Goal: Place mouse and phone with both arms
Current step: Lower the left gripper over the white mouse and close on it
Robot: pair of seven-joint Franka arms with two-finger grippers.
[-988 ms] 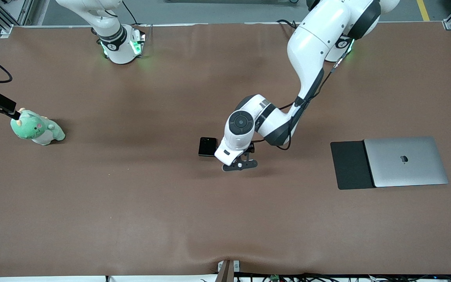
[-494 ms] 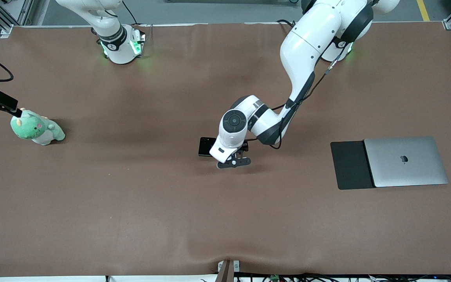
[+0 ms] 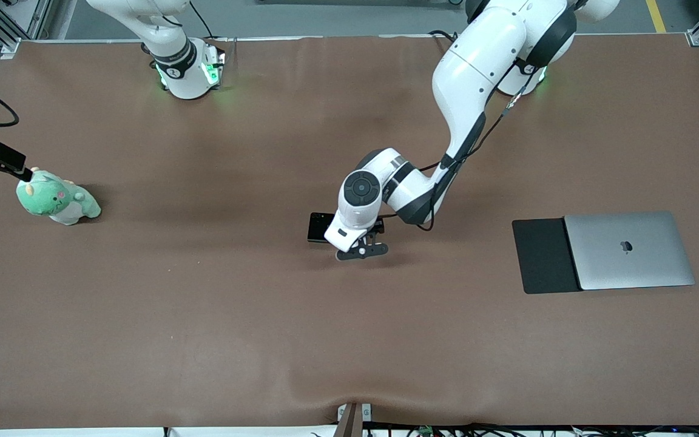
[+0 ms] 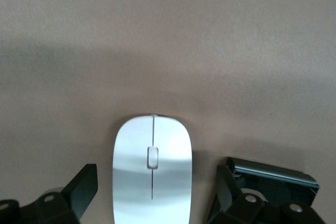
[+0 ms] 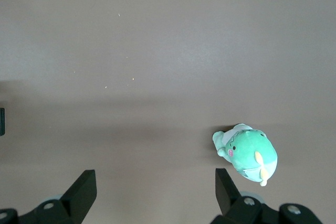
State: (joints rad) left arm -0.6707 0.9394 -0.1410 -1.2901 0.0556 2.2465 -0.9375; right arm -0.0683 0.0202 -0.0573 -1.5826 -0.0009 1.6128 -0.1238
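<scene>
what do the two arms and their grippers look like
Both arms are glossy white with rounded segments and black joint bands. The left arm has a thin black cable along it and a round dark grey cap at the wrist. Bases glow green. The left gripper and right gripper have black, angular fingers.

Mouse [image 4: 152, 169] beside phone [image 3: 318, 227] (mid-table); laptop [image 3: 628, 250] toward left arm's end, touching pad [image 3: 542, 256]

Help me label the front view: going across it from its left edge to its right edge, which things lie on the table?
Green plush toy → phone → black pad → silver laptop. The mouse is hidden under the left arm in this view, so it is left out.
</scene>
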